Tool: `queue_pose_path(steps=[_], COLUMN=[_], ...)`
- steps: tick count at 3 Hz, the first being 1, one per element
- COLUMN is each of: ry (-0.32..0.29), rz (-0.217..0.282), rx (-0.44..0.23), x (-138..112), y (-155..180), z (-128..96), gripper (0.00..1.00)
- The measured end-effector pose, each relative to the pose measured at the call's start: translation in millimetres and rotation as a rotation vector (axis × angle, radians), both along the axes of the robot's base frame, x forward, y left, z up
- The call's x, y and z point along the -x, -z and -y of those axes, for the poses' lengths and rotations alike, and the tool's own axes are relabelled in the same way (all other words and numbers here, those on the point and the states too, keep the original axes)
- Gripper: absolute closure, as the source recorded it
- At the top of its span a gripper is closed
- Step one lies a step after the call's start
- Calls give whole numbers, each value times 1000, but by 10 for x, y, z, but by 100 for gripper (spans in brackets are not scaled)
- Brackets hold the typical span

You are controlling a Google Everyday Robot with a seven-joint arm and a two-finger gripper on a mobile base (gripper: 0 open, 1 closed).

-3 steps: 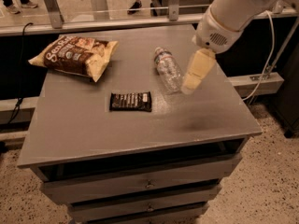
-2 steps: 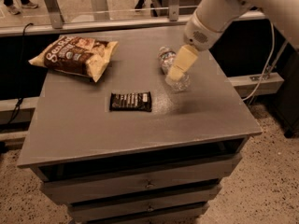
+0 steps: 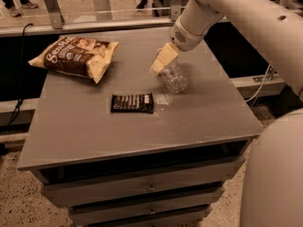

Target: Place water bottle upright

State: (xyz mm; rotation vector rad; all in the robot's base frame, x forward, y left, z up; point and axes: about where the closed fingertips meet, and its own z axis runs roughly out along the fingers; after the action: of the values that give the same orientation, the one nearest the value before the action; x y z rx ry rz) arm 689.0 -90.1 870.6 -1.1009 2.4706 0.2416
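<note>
The water bottle (image 3: 175, 79) is a small clear ribbed plastic bottle lying on its side on the grey table (image 3: 208, 112), right of centre. Its far end with the cap is hidden behind my gripper. My gripper (image 3: 162, 60), with cream-coloured tips, hangs from the white arm (image 3: 199, 18) that comes in from the upper right. It sits at the bottle's far left end, touching or just above it.
A dark candy bar (image 3: 132, 103) lies left of the bottle near the table's middle. A chip bag (image 3: 75, 56) lies at the back left. The table has drawers below its front edge. A large white part of the robot (image 3: 274, 174) fills the lower right.
The arm has swung left and the gripper has moved from the bottle's right side to its far left end. The bottle still lies on its side.
</note>
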Motion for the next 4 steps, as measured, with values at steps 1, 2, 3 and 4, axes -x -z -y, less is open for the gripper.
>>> queue_pose_path(steps=[1,2,3,4], ry=[136,249,339,402], rz=[-25,-55,-91,-108], rx=[25,89,188,262], x=[-255,-451,-568,-610], y=[119,208,322,355], z=[-157,-296,-311,-210], gripper=[0,0,18,41])
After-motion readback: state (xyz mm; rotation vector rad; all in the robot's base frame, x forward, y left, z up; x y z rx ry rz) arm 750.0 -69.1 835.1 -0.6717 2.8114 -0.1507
